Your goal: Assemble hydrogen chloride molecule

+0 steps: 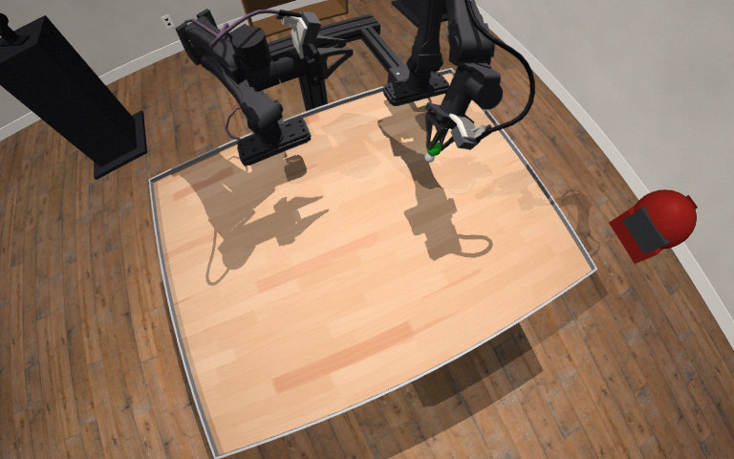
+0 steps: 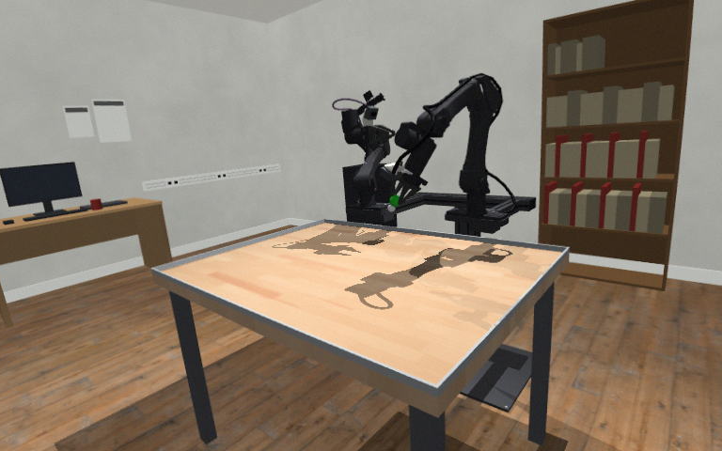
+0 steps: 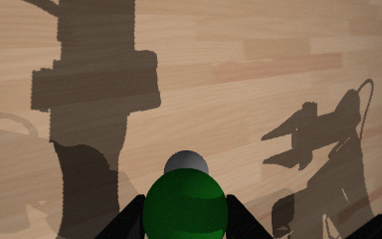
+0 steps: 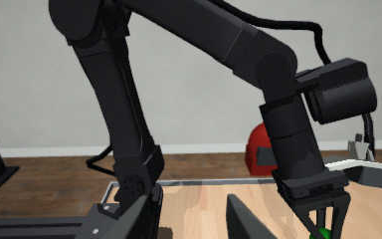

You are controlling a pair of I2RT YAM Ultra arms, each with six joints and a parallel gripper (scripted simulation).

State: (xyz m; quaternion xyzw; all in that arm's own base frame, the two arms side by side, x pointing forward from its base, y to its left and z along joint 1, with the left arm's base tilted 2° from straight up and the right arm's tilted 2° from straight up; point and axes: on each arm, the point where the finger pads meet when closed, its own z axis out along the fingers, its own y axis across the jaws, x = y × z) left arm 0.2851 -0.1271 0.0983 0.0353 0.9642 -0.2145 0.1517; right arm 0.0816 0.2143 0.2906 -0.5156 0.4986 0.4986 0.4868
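Chlorine and hydrogen balls held at the left gripper, above the table.

The green ball (image 1: pixel 434 148) (image 2: pixel 394 200) (image 3: pixel 185 209) (image 4: pixel 322 232) is clamped between the fingers of the left gripper (image 1: pixel 435 145) (image 2: pixel 398 198) (image 3: pixel 185 205) (image 4: pixel 321 231), which points downward. The white ball (image 1: pixel 429 158) (image 2: pixel 391 208) (image 3: pixel 186 160) lies directly beyond it, partly covered in the left wrist view; the junction is hidden, so the seating of any peg cannot be told. Both balls are raised over the wooden tabletop (image 1: pixel 359 255) (image 2: pixel 308 290) (image 3: pixel 203 30) (image 4: pixel 193 211), near its arm-side edge. The right gripper (image 1: pixel 349 47) (image 4: pixel 188 205) is well apart from them, its jaws parted with nothing between. Arm shadows cross the tabletop; a red rounded object (image 1: pixel 666 218) (image 4: pixel 259 151) stands outside its rim.
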